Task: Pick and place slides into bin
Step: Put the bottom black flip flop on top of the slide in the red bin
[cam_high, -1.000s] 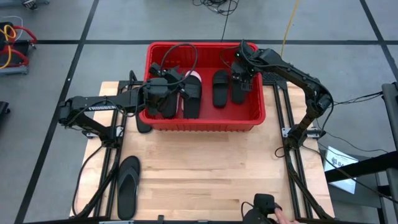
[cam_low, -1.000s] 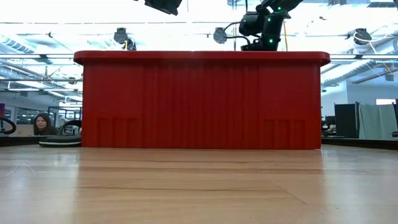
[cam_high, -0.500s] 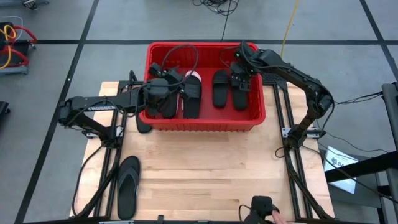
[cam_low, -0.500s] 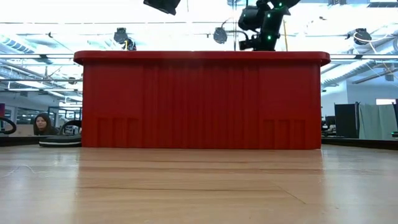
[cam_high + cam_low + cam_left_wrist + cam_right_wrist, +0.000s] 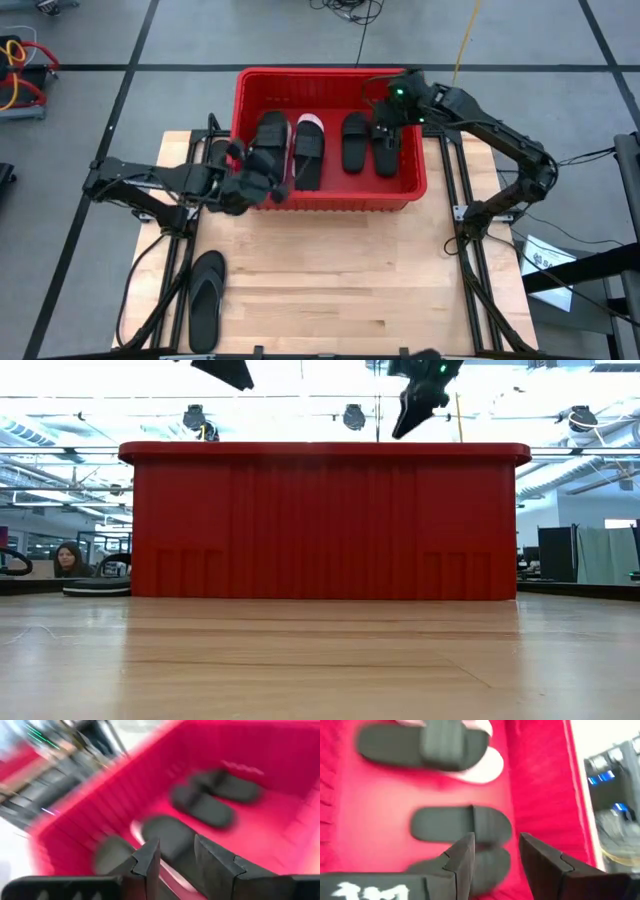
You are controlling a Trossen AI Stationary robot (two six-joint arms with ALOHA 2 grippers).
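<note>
Left end effector (image 5: 272,190) over bin's near wall, fingers apart, empty. Right end effector (image 5: 383,125) above bin's far right corner, fingers apart, empty. Four slides (image 5: 357,141) inside red bin (image 5: 330,196); black flip-flop (image 5: 206,297) on tabletop (image 5: 340,290).

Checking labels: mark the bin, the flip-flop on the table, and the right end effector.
bin (image 5: 330,197), high view, front rim.
flip-flop (image 5: 205,303), high view, middle of its sole.
right end effector (image 5: 496,854), right wrist view, midway between its fingertips.
</note>
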